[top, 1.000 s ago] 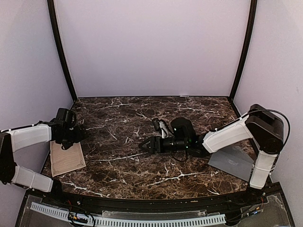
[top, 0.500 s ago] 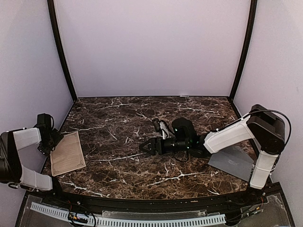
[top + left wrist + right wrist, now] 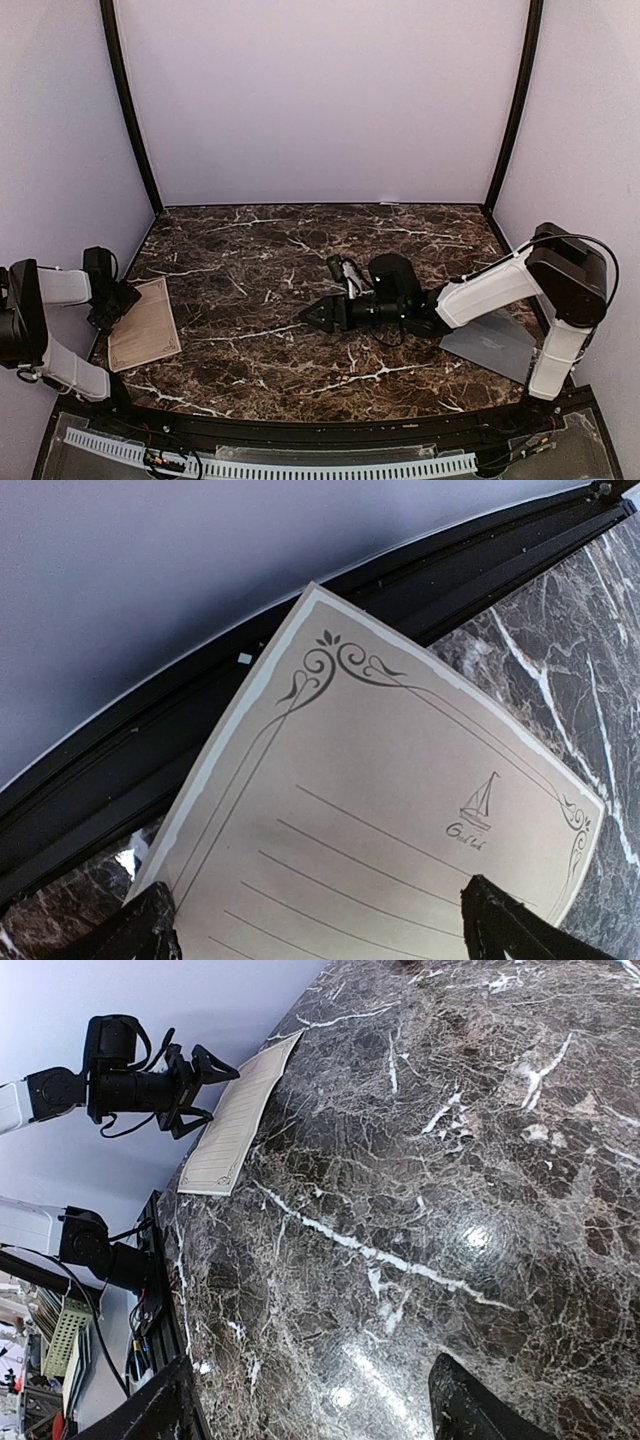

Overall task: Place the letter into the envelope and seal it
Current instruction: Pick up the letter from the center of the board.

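Note:
The letter (image 3: pixel 145 325), a cream sheet with an ornate border, lies at the table's left edge. It fills the left wrist view (image 3: pixel 400 780) and shows far off in the right wrist view (image 3: pixel 235 1120). My left gripper (image 3: pixel 124 300) hovers wide open at the letter's left side, its fingertips (image 3: pixel 150 930) spread across the sheet and clamping nothing. The grey envelope (image 3: pixel 490 345) lies flat at the right, partly under my right forearm. My right gripper (image 3: pixel 315 313) stands open low over bare marble mid-table, pointing left, with nothing between its fingers (image 3: pixel 470 1400).
The dark marble table (image 3: pixel 260 260) is walled by pale panels behind and on both sides, with black posts at the back corners. A black frame rail (image 3: pixel 120 780) runs just beyond the letter's left edge. A cable tray (image 3: pixel 270 465) lies along the front.
My left gripper has drawn back leftward from above the letter to its left edge, uncovering the sheet. My right gripper has opened a little wider and shifted slightly right.

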Available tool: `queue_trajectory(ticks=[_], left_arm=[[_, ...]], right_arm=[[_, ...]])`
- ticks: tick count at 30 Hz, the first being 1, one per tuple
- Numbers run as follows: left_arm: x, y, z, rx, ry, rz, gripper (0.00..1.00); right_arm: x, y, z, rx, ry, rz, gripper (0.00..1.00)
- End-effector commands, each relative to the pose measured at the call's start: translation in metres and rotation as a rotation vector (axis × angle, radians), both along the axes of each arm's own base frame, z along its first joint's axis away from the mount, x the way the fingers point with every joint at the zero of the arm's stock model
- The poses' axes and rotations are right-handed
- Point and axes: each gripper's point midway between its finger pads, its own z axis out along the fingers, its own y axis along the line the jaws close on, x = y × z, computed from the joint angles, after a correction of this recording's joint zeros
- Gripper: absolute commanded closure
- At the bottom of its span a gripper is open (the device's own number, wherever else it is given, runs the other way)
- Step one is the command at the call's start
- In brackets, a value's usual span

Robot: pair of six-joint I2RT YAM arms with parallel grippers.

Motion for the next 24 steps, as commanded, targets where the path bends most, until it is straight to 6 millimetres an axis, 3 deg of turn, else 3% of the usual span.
queue_trajectory(ticks=[1, 6, 13, 19, 24], left_arm=[[0.003, -0.013, -0.008, -0.056, -0.014, -0.061, 0.01], [0.008, -0.036, -0.020, -0.163, -0.040, -0.136, 0.01], [0.025, -0.087, -0.022, -0.215, -0.038, -0.326, 0.02], [0.028, -0.139, -0.025, -0.228, 0.013, -0.500, 0.03], [0.020, -0.201, -0.034, -0.306, 0.042, -0.616, 0.03]], right_arm=[[0.005, -0.003, 0.017, 0.050, -0.037, -0.020, 0.23], [0.004, -0.002, 0.016, 0.060, -0.029, -0.017, 0.23], [0.007, 0.003, 0.017, 0.061, -0.029, -0.012, 0.23], [0.009, 0.005, 0.019, 0.070, -0.023, -0.019, 0.23], [0.011, 0.008, 0.017, 0.080, 0.004, -0.033, 0.23]])
